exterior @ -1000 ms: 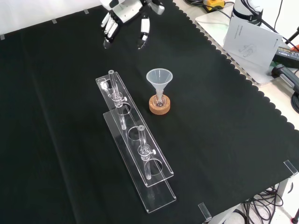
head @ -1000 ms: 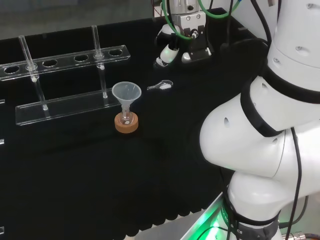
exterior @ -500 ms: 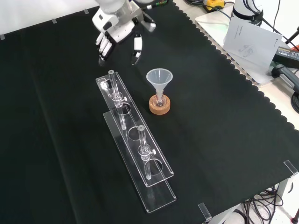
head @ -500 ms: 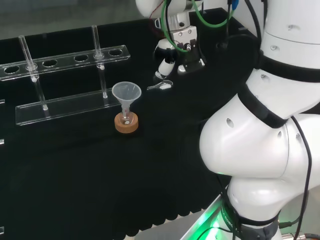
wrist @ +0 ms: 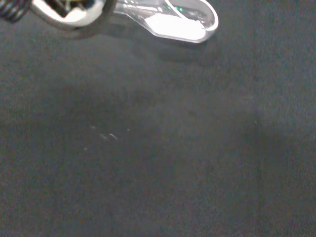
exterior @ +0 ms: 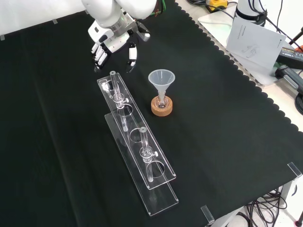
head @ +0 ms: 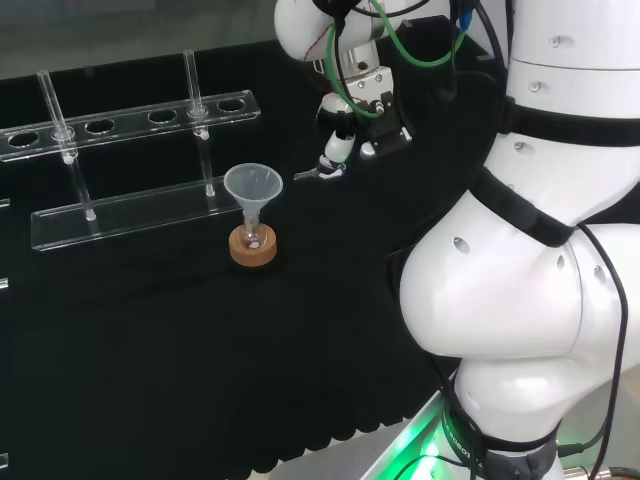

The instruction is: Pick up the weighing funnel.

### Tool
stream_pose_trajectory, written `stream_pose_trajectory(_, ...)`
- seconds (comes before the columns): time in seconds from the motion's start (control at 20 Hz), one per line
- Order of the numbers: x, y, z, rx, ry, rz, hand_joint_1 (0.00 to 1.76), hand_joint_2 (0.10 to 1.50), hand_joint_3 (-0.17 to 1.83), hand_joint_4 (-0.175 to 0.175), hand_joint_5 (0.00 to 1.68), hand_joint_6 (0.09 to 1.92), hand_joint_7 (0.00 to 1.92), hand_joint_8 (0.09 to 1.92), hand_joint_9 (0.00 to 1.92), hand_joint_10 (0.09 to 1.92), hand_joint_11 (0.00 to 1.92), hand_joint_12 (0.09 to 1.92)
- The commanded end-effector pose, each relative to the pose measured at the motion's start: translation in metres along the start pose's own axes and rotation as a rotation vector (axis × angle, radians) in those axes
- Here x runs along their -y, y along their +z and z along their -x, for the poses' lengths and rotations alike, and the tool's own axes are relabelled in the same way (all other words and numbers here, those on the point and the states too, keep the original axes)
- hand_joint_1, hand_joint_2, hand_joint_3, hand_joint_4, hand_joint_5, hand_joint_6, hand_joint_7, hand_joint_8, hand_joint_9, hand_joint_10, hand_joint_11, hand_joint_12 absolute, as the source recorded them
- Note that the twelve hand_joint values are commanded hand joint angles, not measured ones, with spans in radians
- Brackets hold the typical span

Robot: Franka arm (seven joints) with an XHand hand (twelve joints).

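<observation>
Head view: we see the black and white hand [head: 345,125] lowered over the far side of the tabletop [head: 150,330], which is covered with black cloth; its fingers point down at the small clear scoop-shaped weighing funnel [head: 322,171], which lies flat on the cloth just below the fingertips; we cannot tell from this view whether a fingertip touches it.

Front view: the hand [exterior: 115,39] enters from the top; its fingers [exterior: 100,55] are nearly straight and spread apart from the thumb [exterior: 132,53], with a clear gap between them; the hand is open and has hold of nothing.

Wrist view: the weighing funnel [wrist: 180,19] appears close and large, resting on the bare cloth with its broad scoop end away from the stem; we see nothing closed around it.

Other items on the tabletop [exterior: 227,142]:
- the big clear cone-shaped funnel [head: 253,185] stands mouth up with its stem in a small flask on the round cork ring [head: 253,247]; in the head view it is near the weighing funnel, to its left and closer to the camera; it stands apart from the hand;
- the long clear acrylic test tube rack [head: 130,115] stands to the left of the funnel in the head view; in the front view the rack [exterior: 142,151] runs from just below the hand toward the lower edge, beside the funnel [exterior: 161,78] and its cork ring [exterior: 162,106].
</observation>
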State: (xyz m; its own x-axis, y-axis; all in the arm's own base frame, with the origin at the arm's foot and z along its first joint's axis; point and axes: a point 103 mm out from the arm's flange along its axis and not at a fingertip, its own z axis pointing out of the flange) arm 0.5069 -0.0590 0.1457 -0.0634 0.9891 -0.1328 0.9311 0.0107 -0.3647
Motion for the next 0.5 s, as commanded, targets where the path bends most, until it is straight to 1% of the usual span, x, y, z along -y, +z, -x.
stream_pose_trajectory(0.05,-0.01,0.009,0.009,0.001,0.005,-0.003,0.86,0.63,0.51,-0.046,0.57,0.09,0.34,0.7,0.61,0.58,0.39,1.32)
stream_pose_trajectory(0.5,-0.024,0.02,0.015,-0.008,0.004,-0.014,0.86,0.63,0.52,-0.041,0.58,0.09,0.36,0.71,0.62,0.58,0.41,1.31)
